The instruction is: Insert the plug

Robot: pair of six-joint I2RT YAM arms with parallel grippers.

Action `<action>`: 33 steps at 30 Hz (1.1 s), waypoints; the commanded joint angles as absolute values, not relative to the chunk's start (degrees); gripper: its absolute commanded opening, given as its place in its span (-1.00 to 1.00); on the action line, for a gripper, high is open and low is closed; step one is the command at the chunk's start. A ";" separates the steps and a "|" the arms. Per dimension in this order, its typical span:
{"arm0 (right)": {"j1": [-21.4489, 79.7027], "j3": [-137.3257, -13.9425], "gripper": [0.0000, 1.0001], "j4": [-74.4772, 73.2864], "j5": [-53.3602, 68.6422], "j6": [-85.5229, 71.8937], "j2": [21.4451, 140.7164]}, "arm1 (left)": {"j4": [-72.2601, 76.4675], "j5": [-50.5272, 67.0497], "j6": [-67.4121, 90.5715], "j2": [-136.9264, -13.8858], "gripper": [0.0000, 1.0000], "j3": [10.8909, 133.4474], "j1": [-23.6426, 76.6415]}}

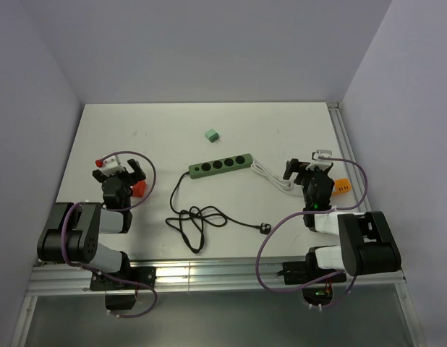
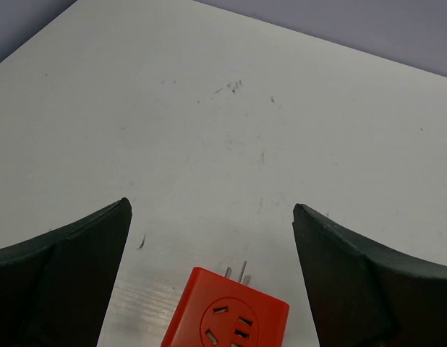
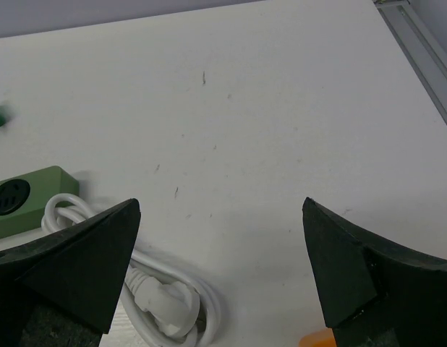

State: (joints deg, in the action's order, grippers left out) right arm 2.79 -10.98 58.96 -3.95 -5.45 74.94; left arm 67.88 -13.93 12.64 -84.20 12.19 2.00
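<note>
Your left gripper (image 2: pixel 210 206) and right gripper (image 3: pixel 221 202): jaws apart, nothing held. Red adapter (image 2: pixel 227 312) at left's 6 o'clock, green power strip (image 1: pixel 220 165) at right's 9.

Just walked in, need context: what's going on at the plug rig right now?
Nothing is held yet. Both arms have their jaws wide open. The left gripper hovers by a red adapter, and the right gripper is by a coiled white cable. The green power strip lies between them on the table, with nothing plugged in.
</note>
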 commanded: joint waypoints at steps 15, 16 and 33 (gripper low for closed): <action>2.90 -12.57 1.00 62.93 -5.62 -3.96 74.27 | 71.89 -13.70 11.42 -83.23 0.99 12.75 0.79; 2.90 -12.39 1.00 63.28 -5.62 -3.96 74.27 | 73.20 -14.84 11.95 -82.88 0.99 12.05 0.79; 8.61 -22.65 1.00 18.05 -18.81 -23.08 43.69 | -16.85 -38.08 59.42 -65.56 0.99 45.16 2.64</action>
